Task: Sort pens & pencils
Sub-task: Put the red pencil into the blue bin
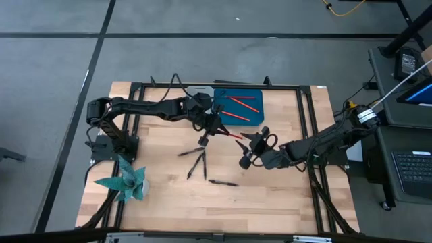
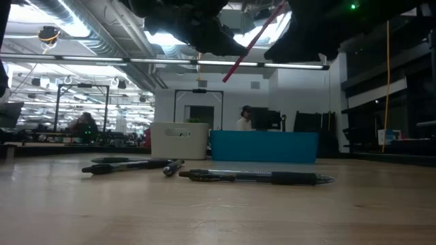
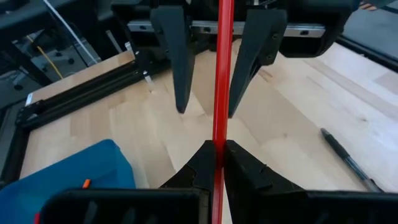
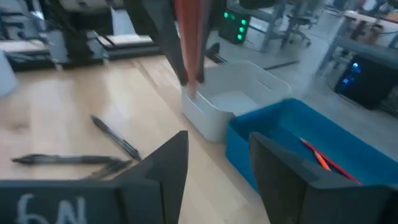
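My left gripper (image 1: 209, 128) is shut on a red pencil (image 1: 229, 135) above the table's middle, just in front of the blue tray (image 1: 253, 94). The pencil (image 2: 252, 44) slants upward toward my right gripper (image 1: 248, 145), which is open. In the left wrist view, that gripper's two fingers (image 3: 180, 62) stand on either side of the pencil's far part (image 3: 222, 62). Three more red pencils (image 1: 236, 108) lie in the blue tray. Several black pens (image 1: 196, 162) lie flat on the wood in front of both grippers. My left gripper pinches the pencil's shaft (image 3: 219, 134) between its two fingertips. A short stub runs down past them and the long part reaches up. The fingers lie roughly across the pencil. The pencil is lifted clear of the table and tilted. My right gripper: I cannot tell whether a finger touches the pencil.
A white bin (image 4: 236, 99) stands beside the blue tray (image 4: 280, 124) at the table's far edge. A teal folded-paper shape (image 1: 127, 181) sits near the left front corner. One pen (image 1: 223, 182) lies apart toward the near edge. A black frame rims the table.
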